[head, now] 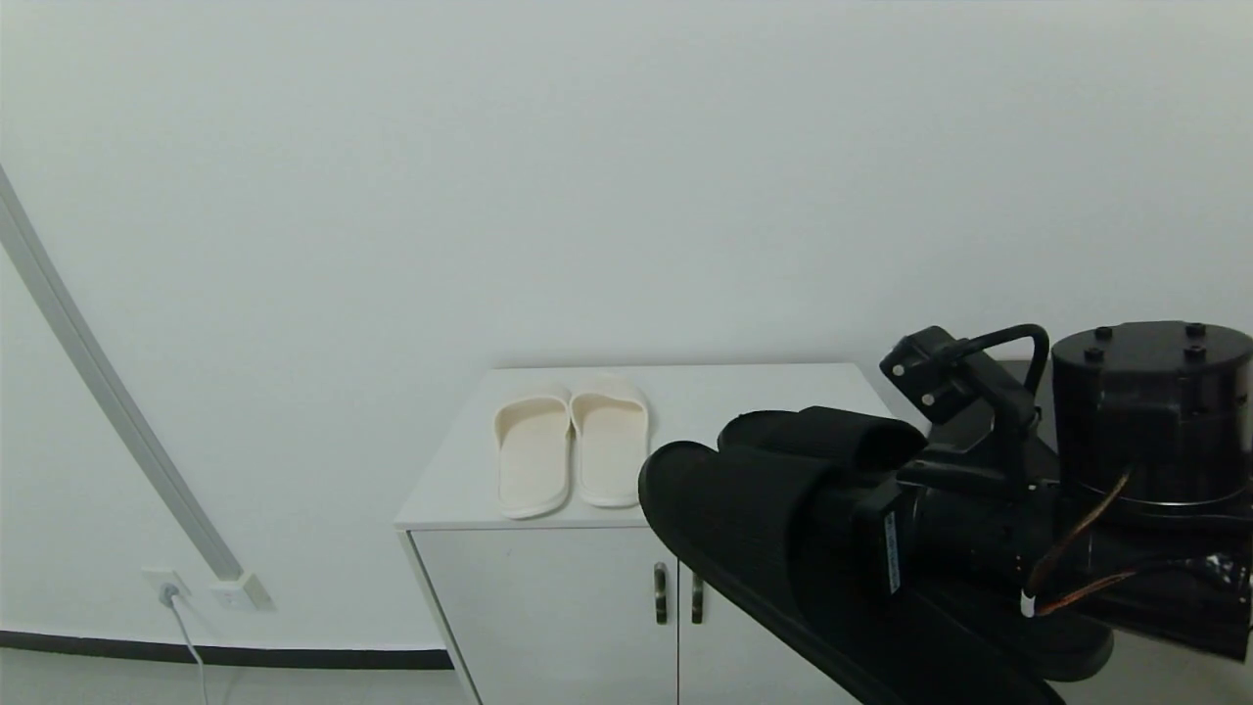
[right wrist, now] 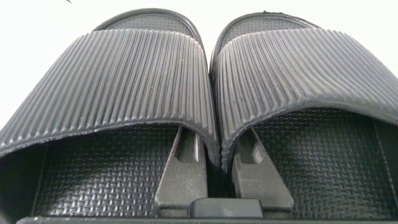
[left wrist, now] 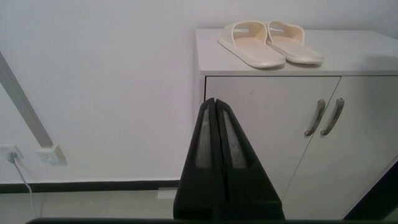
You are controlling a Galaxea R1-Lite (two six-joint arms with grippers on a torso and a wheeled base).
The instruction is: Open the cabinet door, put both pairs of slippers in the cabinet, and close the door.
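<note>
The white cabinet (head: pixel 548 617) stands against the wall (head: pixel 626 176) with both doors shut, so its inside is hidden. The two handles (head: pixel 661 593) sit side by side at the middle seam. The cream slippers (head: pixel 573 446) lie on its top as a pair, touching along their inner sides. Their toes point toward the wall and their heels are close to the front edge, on the left half of the top. White surface shows to their right, as far as the back right corner.

The black slippers (head: pixel 773 509) are off the cabinet, held in the air in front of its right door on the robot's side. In the head view their toes cover part of the top's front edge. The right gripper (right wrist: pixel 217 146) carries both at once (one of its fingers (right wrist: pixel 183 174) runs under each strap). The fingers clamp the two adjoining strap edges between them.

The left gripper (left wrist: pixel 215 109) has its tips pressed together with nothing between them. It hangs low in front of the left door, apart from it, near the cabinet's left front edge.

Left of the cabinet is bare wall down to the floor. A socket (head: pixel 168 590) with a cable (head: pixel 191 646) sits low on it, and a slanted strip (head: pixel 98 382) runs up the wall.
</note>
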